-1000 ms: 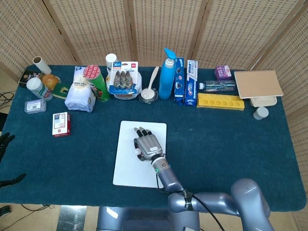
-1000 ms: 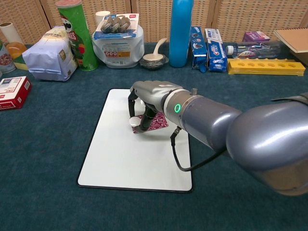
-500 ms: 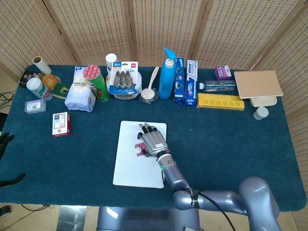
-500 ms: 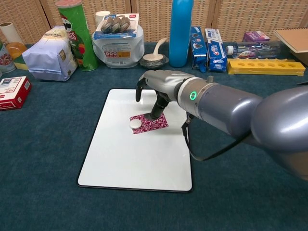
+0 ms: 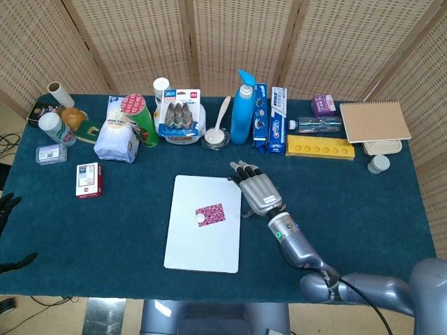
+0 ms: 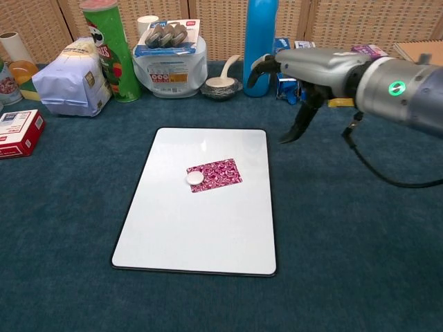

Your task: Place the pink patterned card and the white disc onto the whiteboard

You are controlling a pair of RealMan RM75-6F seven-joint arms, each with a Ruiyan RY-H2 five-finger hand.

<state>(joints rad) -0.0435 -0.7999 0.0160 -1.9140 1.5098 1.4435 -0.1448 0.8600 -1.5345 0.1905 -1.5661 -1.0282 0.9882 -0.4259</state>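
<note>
While we scan the head view, the pink patterned card lies flat near the middle of the whiteboard, with the white disc resting on its 8 o'clock corner. Our right hand sits off the board's 3 o'clock edge, over the blue table, fingers spread toward 11 o'clock and holding nothing. Our left hand is partly in sight at the left edge. A blue bottle stands in the back row at 12 o'clock.

Chest view: card and disc touch, both on the whiteboard. Right hand hangs above the table at 2 o'clock of the board, fingers apart and drooping, empty. Green chip can stands at 11 o'clock.
</note>
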